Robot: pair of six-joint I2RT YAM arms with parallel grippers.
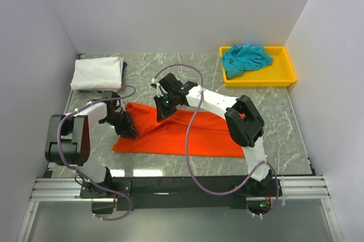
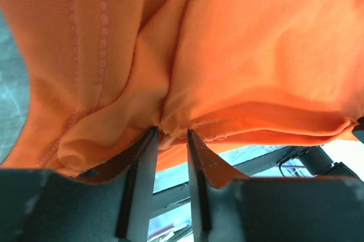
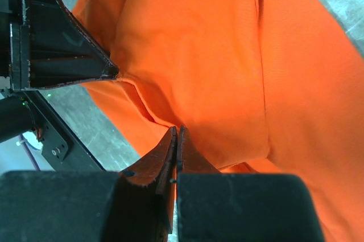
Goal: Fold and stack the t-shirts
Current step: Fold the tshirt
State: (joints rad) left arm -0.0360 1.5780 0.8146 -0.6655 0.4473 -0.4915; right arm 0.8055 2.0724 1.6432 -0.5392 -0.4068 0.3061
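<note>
Table is carrying everything. Orange-red t-shirt is lying front-centre, long axis running left-right, with its bulk stretching rightward from both pincers. Yellow tray is sitting back right, holding the crumpled teal t-shirt. The folded white t-shirt is resting back left. Left gripper is pinching the orange shirt's left hem, jaws nearly closed. Right gripper is clamping its back edge nearby, jaws pressed flush.
</note>
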